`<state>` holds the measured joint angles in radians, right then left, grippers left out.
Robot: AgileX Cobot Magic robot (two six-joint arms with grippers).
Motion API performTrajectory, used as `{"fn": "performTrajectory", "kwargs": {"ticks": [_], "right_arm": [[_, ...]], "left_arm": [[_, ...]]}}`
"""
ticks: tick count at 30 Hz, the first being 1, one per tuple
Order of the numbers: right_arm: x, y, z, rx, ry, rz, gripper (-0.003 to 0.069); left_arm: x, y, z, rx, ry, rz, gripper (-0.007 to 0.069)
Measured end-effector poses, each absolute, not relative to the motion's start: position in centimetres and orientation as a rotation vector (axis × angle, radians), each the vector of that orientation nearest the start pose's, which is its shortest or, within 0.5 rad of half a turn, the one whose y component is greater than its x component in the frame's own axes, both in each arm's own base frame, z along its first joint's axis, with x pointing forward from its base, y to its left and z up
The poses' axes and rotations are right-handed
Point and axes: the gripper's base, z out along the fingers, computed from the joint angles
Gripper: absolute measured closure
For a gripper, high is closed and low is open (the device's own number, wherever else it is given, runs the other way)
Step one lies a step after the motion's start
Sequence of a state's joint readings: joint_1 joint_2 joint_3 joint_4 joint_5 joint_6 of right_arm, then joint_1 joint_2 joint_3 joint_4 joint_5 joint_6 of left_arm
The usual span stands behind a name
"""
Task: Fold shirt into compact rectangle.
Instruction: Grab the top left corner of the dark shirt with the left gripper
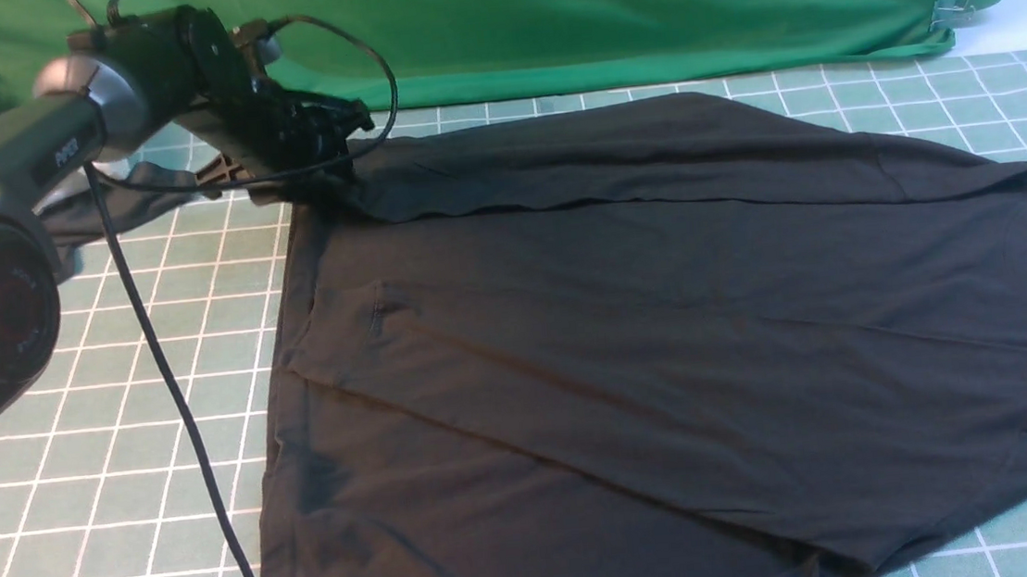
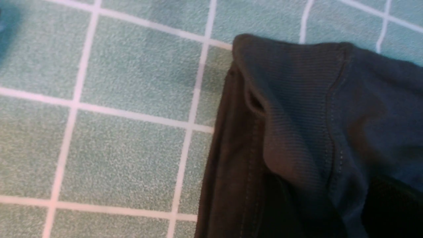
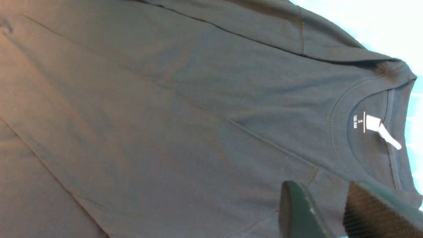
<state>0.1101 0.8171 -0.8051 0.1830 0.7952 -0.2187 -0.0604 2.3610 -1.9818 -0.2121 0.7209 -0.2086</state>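
The shirt (image 1: pixel 664 312) lies flat on the bench (image 1: pixel 78 513), spreading from the near edge toward the far one. Its long axis runs left to right, with the collar at the right edge. Our right tool (image 3: pixel 322 198) hangs over the shoulder beside the neck label (image 3: pixel 373 123), jaws apart and empty. Farthest off, our left tool (image 1: pixel 315 143) sits over the ribbed cuff (image 2: pixel 297 109) at the shirt's far-left corner, the arm nearer it. We cannot tell how its jaws stand.

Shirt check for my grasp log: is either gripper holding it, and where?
Right gripper: open, holding nothing. Left gripper sits by the cuff of the shirt; a hold cannot be told.
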Motion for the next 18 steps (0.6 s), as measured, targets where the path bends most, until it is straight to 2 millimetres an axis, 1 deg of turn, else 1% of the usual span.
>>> {"fn": "performTrajectory", "kwargs": {"ticks": [3,5,6,10,11,13,15,18], "right_arm": [[14.9,2.8,33.7,-0.295,2.261,0.159,0.0442],[14.9,2.8,33.7,-0.296,2.262,0.159,0.0441],[14.9,2.8,33.7,-0.296,2.262,0.159,0.0441],[14.9,2.8,33.7,-0.296,2.262,0.159,0.0441],[14.9,2.8,33.7,-0.296,2.262,0.159,0.0441],[14.9,2.8,33.7,-0.296,2.262,0.159,0.0441],[14.9,2.8,33.7,-0.296,2.262,0.159,0.0441],[14.9,2.8,33.7,-0.296,2.262,0.159,0.0441]], "left_arm": [[52.1,-4.4,16.7,-0.344,2.574,-0.339,0.0343],[52.1,-4.4,16.7,-0.343,2.575,-0.339,0.0391],[52.1,-4.4,16.7,-0.342,2.575,-0.338,0.0398],[52.1,-4.4,16.5,-0.34,2.576,-0.334,0.0475],[52.1,-4.4,16.5,-0.34,2.577,-0.333,0.0484],[52.3,-4.4,15.8,-0.317,2.58,-0.324,0.0554],[52.3,-4.4,15.3,-0.296,2.591,-0.313,0.0592],[52.3,-4.4,15.2,-0.274,2.595,-0.305,0.0605]]}}
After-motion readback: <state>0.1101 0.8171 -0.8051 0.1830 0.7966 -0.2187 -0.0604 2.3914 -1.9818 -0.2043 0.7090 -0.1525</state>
